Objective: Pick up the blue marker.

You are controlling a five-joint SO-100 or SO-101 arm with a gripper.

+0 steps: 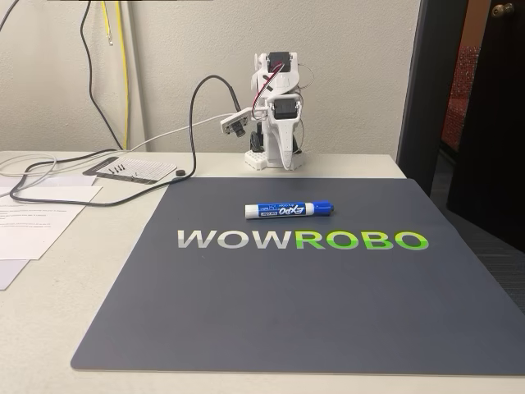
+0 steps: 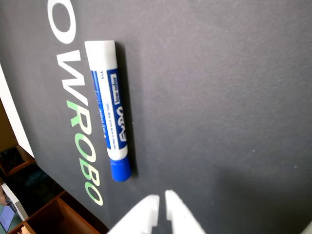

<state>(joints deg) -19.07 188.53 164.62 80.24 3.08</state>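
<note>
The blue marker lies flat on the dark mat, just above the middle of the lettering, with its blue cap pointing right in the fixed view. In the wrist view the blue marker runs top to bottom, cap toward the lower edge. My gripper hangs folded at the white arm's base behind the mat, well back from the marker. In the wrist view my gripper pokes in from the bottom edge, its two white fingertips nearly touching with nothing between them, to the lower right of the marker's cap.
The dark mat with WOWROBO lettering covers most of the table. Papers and black cables lie at the left. A small camera on a stalk stands beside the arm. The table ends at the right by a dark partition.
</note>
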